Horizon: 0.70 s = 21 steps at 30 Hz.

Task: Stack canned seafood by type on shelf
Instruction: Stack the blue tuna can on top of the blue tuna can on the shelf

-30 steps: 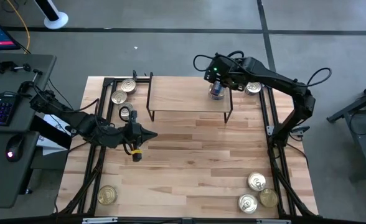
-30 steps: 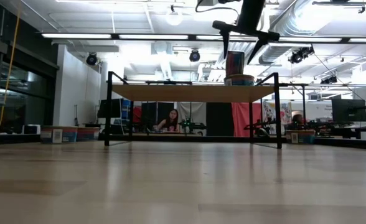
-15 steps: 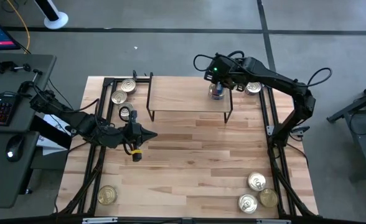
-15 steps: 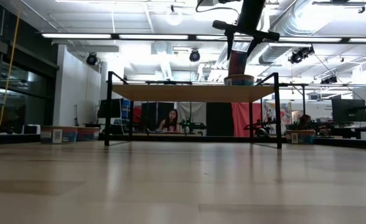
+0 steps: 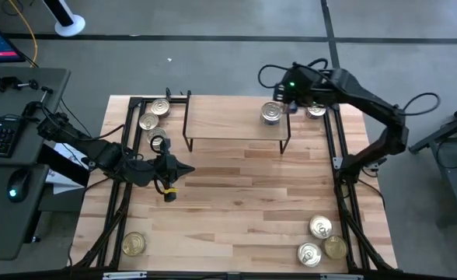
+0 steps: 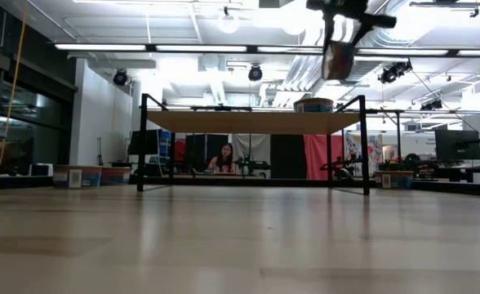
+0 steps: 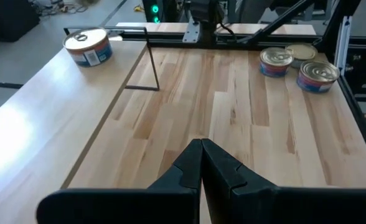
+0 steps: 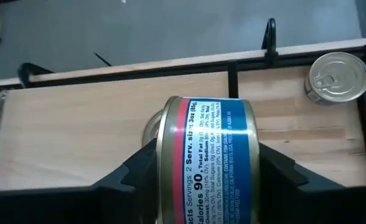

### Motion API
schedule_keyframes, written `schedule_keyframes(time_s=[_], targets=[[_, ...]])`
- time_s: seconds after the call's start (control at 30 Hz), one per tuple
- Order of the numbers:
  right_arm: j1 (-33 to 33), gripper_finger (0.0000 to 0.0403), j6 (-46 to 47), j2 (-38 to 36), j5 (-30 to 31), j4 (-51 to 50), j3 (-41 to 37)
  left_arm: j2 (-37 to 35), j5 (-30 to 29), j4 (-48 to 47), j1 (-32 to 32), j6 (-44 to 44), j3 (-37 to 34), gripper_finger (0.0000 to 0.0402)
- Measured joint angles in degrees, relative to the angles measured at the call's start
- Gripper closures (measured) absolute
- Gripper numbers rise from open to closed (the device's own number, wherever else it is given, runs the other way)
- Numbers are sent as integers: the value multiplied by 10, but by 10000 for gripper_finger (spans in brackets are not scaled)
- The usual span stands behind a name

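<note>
Round metal tin [image 8: 209, 163], blue-and-red label, sits clamped in the right claw [image 8: 208, 171] above the light-wood shelf [image 5: 228, 120]; left claw [image 7: 201, 163] closed, empty, over plank surface [image 5: 236, 202].

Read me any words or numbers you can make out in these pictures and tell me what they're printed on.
On the tin held in the right gripper, blue side label:
"2 Serv. size 3oz (85g)"
"Calories 90"
"Total Fat 2g"
The finer print under it is too small to read.
The label on the tin on the shelf is too blurred to read.
Nothing else is legible.
</note>
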Motion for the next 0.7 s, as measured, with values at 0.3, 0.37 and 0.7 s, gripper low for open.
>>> schedule_keyframes(time_s=[0.3,0.37,0.7], targets=[[-8,231,-27,-81,-100,338,-241,0,0,1,0,-37,0,401],[-18,231,-21,-102,-111,442,-292,0,0,1,0,-51,0,401],[-60,231,31,-185,-125,586,-449,0,-9,8,0,-116,0,401]])
